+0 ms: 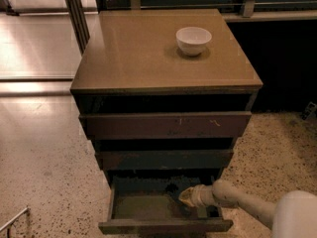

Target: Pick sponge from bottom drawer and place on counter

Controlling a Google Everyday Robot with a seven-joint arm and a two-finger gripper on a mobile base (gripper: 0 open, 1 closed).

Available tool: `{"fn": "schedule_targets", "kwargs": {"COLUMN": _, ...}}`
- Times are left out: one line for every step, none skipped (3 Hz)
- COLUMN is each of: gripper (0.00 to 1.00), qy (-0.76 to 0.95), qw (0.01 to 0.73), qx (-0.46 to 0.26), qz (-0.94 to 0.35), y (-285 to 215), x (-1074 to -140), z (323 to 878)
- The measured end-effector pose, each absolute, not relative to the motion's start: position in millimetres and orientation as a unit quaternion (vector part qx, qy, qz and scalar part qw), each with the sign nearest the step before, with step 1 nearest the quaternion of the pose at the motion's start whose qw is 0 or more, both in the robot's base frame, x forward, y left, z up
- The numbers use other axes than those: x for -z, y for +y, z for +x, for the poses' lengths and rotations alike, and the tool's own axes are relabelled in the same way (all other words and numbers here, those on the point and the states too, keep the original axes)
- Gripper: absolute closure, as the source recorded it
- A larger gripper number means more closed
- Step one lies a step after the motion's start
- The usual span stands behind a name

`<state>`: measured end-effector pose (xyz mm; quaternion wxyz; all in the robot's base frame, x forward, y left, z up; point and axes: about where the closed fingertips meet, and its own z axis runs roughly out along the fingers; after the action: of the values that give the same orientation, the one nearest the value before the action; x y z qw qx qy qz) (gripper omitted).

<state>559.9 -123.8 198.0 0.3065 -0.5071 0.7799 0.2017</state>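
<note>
Camera view. The bottom drawer [143,208] is pulled out, with olive-grey floor showing across its left half. The gripper [183,198] is inside the drawer, right of centre, and the arm enters over the drawer's right front corner. I read a small yellow patch at the gripper's tip as its own fingers. I cannot tell the sponge's long axis or heading, but the gripper is open and does not pinch it. The counter [133,53], above the drawer, carries a white bowl [193,39] with a plain white inside.
</note>
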Motion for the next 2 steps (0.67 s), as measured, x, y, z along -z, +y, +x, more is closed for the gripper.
{"fn": "schedule_targets", "kwargs": {"gripper": 0.17, "qy": 0.783, "qw": 0.310, "qx": -0.197, "qz": -0.503, "y": -124.0, "x": -183.7, "z": 570.9}}
{"fn": "schedule_targets", "kwargs": {"gripper": 0.17, "qy": 0.787, "qw": 0.316, "qx": -0.196, "qz": -0.493, "y": -126.4, "x": -159.9, "z": 585.5}}
